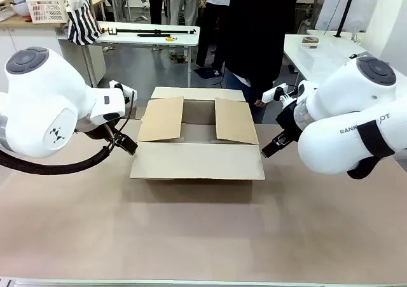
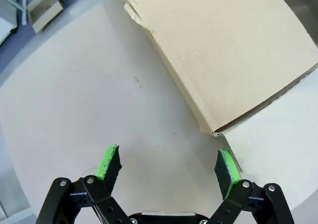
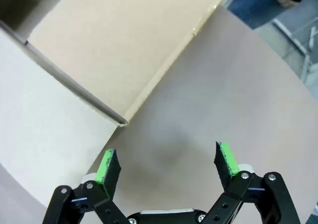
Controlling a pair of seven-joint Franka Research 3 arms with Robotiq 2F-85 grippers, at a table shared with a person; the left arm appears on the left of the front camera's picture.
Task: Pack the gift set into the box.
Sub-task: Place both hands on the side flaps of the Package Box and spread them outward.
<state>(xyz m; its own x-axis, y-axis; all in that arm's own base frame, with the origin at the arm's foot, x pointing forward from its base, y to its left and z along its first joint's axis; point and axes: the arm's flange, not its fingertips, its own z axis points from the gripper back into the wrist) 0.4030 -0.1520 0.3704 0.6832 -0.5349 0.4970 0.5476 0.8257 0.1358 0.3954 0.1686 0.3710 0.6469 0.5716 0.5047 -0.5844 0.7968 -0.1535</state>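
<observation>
The brown cardboard box (image 1: 197, 140) stands mid-table. Its two side flaps lean in over the opening, its near flap lies spread toward me and its far flap away from me. The gift set is out of view. My left gripper (image 1: 127, 144) hangs just left of the box's near left corner. In its wrist view the left gripper (image 2: 169, 167) is open over bare table, with a box flap (image 2: 223, 50) ahead. My right gripper (image 1: 268, 150) sits beside the box's right end. The right gripper (image 3: 166, 164) is open and empty, the box (image 3: 114, 40) ahead of it.
A person in dark clothes (image 1: 254, 32) stands behind the box at the far side. At the back are a white slatted basket (image 1: 48, 6), a striped bag (image 1: 82, 20), a white table with black tools (image 1: 149, 31) and another white table (image 1: 318, 55).
</observation>
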